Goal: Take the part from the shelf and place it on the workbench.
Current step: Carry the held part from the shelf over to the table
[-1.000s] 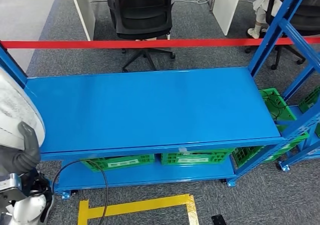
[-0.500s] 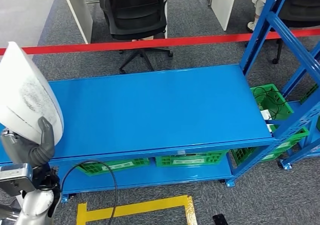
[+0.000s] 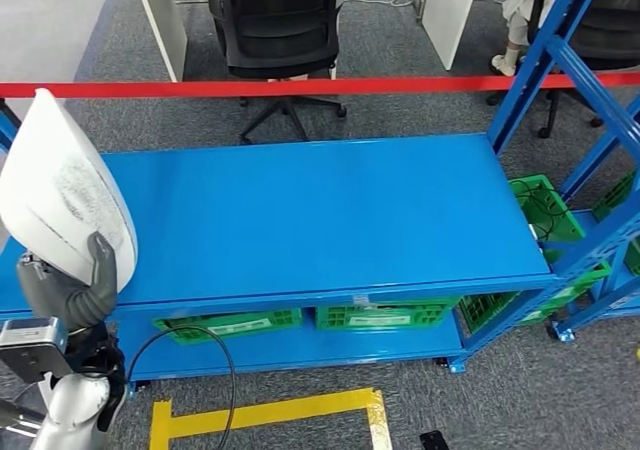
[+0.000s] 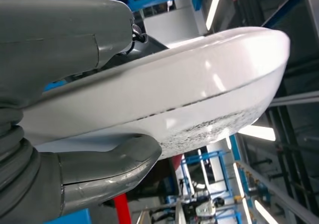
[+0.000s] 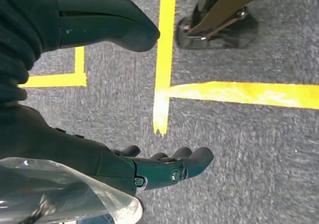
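Nearest in the head view, the left hand [image 3: 72, 295] holds the part [image 3: 64, 200], a white, rounded shell with a grey speckled patch on its face, tilted upright above the wrist. The thumb presses on the part's lower edge, and in the left wrist view the thumb and the darker fingers clamp the part [image 4: 180, 99] from both sides, so the left hand [image 4: 75, 104] has a firm hold on it. The part hangs at the left end of the workbench [image 3: 324, 210], over its near left corner and not touching the top as far as the head view shows. A black cable [image 3: 204, 355] loops from the arm over the carpet beside the yellow tape [image 3: 264, 410] on the floor. The right hand [image 5: 112, 134] hangs over grey carpet and yellow tape, its fingers stretched out and apart from the thumb, gripping nothing; a clear plastic piece sits at the picture's edge by the wrist, and I cannot tell what it is. Under the workbench top, green crates [image 3: 302, 318] stand on the lower shelf. To the right stands a blue rack [image 3: 573, 60] with more green crates. Beyond the workbench runs a red barrier tape [image 3: 302, 87], and behind it stands a black chair [image 3: 275, 30].
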